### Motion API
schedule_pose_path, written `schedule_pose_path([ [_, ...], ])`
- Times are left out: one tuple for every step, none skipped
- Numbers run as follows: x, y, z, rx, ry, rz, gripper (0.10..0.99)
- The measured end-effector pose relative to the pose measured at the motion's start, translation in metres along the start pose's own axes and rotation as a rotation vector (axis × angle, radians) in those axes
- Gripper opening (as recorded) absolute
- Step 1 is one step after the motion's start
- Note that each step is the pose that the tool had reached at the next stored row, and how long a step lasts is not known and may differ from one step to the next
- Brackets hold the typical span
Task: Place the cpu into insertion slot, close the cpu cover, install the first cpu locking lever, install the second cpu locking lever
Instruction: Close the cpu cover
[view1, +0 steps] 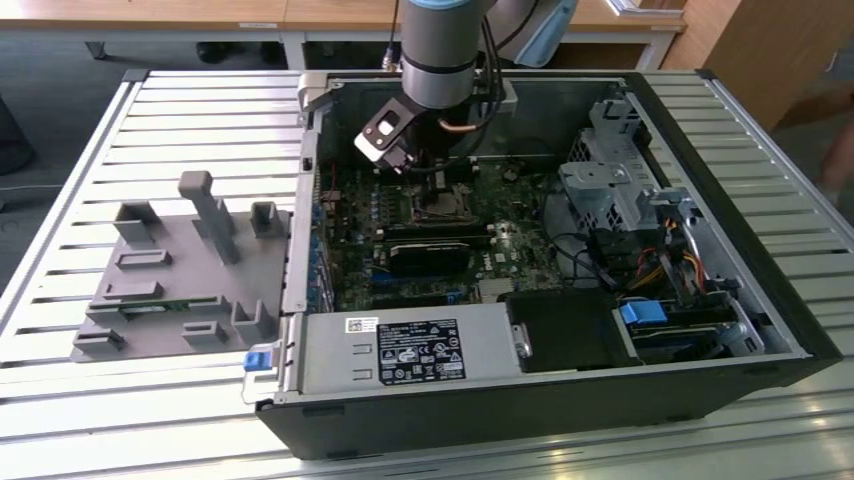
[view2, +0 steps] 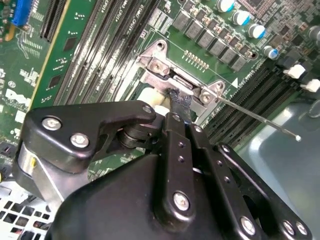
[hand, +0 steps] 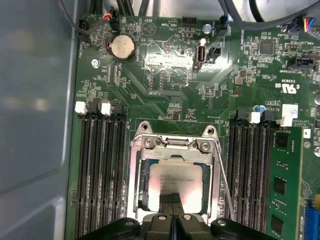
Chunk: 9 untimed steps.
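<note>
Brightly and evenly lit in the exterior view, glaring white off the slatted table (view1: 761, 140) toward the exterior view's left. Darker down inside the computer case (view1: 534, 410). In the first wrist view, softly gleaming on the chip (hand: 175, 175), hazily mirrored along the grey case wall (hand: 35, 125).

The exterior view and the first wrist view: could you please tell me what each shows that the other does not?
Exterior view: the open black computer case, the grey moulded fixture tray at that view's left, and the slatted metal table. First wrist view: the round silver coin battery and the cpu, a small square chip with a dull silver top, framed by the thin silver cpu cover. Both: the green motherboard and the black gripper over it.
</note>
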<state>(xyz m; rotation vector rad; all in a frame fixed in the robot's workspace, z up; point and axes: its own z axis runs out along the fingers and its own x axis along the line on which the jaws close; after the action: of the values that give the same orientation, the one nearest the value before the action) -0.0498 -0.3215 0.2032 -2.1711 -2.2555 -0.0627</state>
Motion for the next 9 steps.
schedule_pose_path([
  [0.0001,0.0001,-0.0031,0.000,-0.0002,0.000,0.106],
  [0.0002,0.0002,-0.0059,0.000,0.0001,0.000,0.106],
  [0.0003,0.0002,-0.0087,0.000,-0.0001,0.000,0.106],
  [0.0004,0.0003,-0.0104,0.000,-0.0001,0.000,0.106],
  [0.0004,0.0004,-0.0105,0.000,0.0000,0.000,0.106],
  [0.0004,0.0007,-0.0105,0.000,-0.0003,0.000,0.106],
  [0.0003,0.0015,-0.0105,0.000,-0.0005,0.000,0.106],
  [0.0003,0.0025,-0.0105,0.000,-0.0007,0.000,0.106],
  [0.0002,0.0037,-0.0105,0.000,-0.0008,0.000,0.106],
])
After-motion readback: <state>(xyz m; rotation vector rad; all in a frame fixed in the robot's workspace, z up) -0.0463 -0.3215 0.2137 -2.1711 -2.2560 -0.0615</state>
